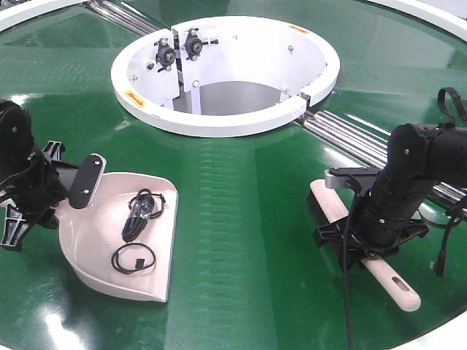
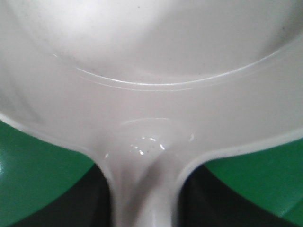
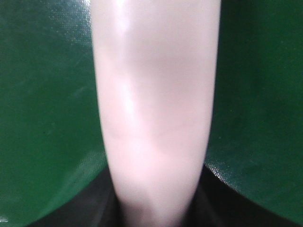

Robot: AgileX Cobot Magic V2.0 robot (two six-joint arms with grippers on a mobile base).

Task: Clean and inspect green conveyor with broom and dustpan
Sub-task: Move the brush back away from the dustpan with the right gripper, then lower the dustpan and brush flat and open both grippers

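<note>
The beige dustpan point(image 1: 120, 240) lies flat on the green conveyor point(image 1: 241, 219) at the left, with a black cable point(image 1: 139, 215) and a black loop point(image 1: 133, 258) inside it. My left gripper point(image 1: 82, 186) is shut on the dustpan's handle. In the left wrist view the dustpan point(image 2: 151, 71) fills the frame and its handle runs down between the dark fingers point(image 2: 90, 203). On the right, the beige broom point(image 1: 398, 286) lies slanted on the belt. My right gripper point(image 1: 365, 244) is shut on its middle. The right wrist view shows the broom point(image 3: 156, 94) clamped at the bottom edge.
The white ring hub point(image 1: 219, 120) stands at the back centre with black fittings on its inner wall. Silver rails point(image 1: 350, 135) run from the hub toward the right arm. A white outer rim point(image 1: 438, 14) borders the belt at the far right.
</note>
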